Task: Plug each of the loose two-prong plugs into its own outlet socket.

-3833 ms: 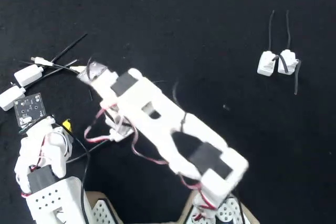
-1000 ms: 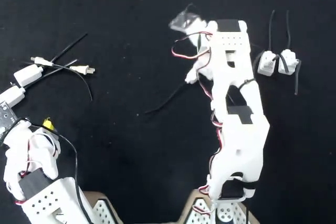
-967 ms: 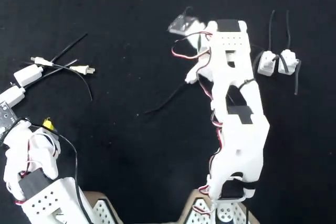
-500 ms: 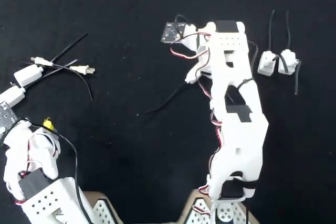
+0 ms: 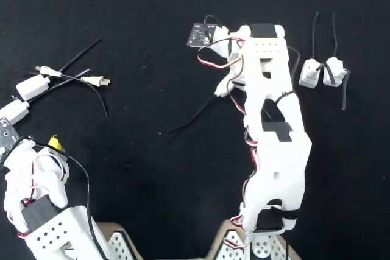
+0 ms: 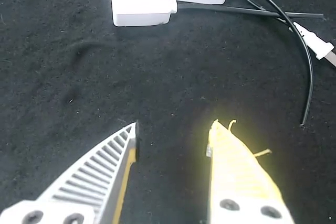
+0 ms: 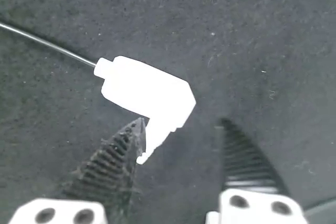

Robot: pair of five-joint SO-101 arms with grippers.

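I judge some plugs seated already; the white plug point(image 7: 144, 90) lies in its socket by my right gripper's point(image 7: 181, 124) wide fingers; left gripper point(image 6: 173, 126) wide, empty.

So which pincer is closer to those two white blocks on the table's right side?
Right. The right pincer is near the table's middle, a little way from the white blocks; the left pincer is far off at the opposite edge.
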